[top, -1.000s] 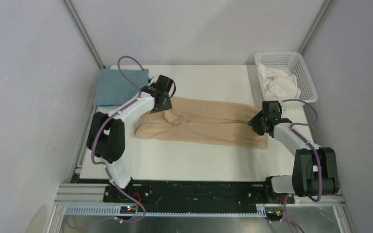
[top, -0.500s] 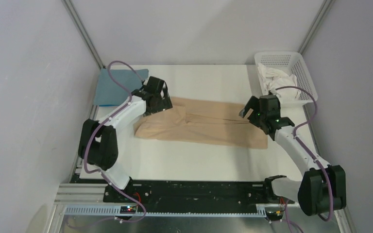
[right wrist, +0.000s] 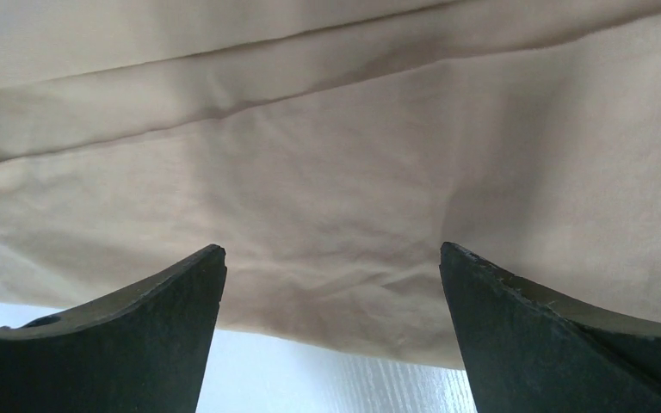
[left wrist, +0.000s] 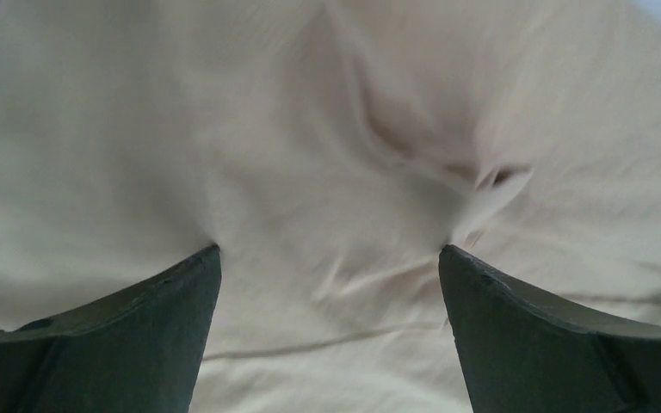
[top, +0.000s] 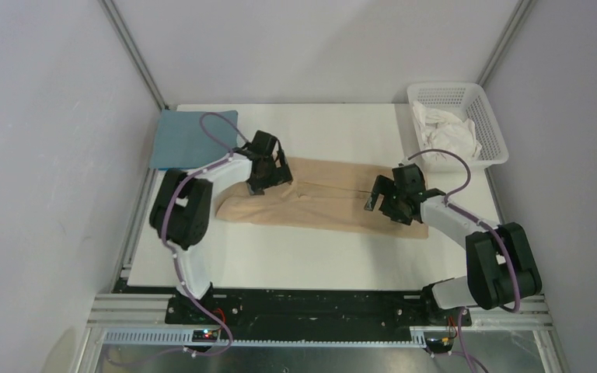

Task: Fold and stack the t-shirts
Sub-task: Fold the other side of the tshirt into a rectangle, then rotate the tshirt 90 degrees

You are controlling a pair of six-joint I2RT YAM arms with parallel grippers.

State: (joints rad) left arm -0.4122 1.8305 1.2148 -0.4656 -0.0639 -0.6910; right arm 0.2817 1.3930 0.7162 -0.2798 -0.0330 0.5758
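Note:
A tan-beige t-shirt (top: 330, 200) lies folded into a long strip across the middle of the white table (top: 303, 260). My left gripper (top: 269, 178) hovers open over its left end, and in the left wrist view only creased tan cloth (left wrist: 224, 129) shows between the spread fingers of that gripper (left wrist: 329, 249). My right gripper (top: 385, 200) stands open over the strip's right part. In the right wrist view this gripper (right wrist: 332, 248) frames the shirt's near hem (right wrist: 353, 155) with nothing held. A teal-blue t-shirt (top: 190, 138) lies folded flat at the back left corner.
A white lattice basket (top: 443, 95) holding crumpled white cloth (top: 451, 137) stands at the back right corner. Grey walls and metal posts close in the table on three sides. Bare table (right wrist: 310, 374) shows just below the shirt's hem.
Both grippers have opened and let go of the tan shirt. The left one shifted slightly right and toward the front, the right one moved left over the cloth.

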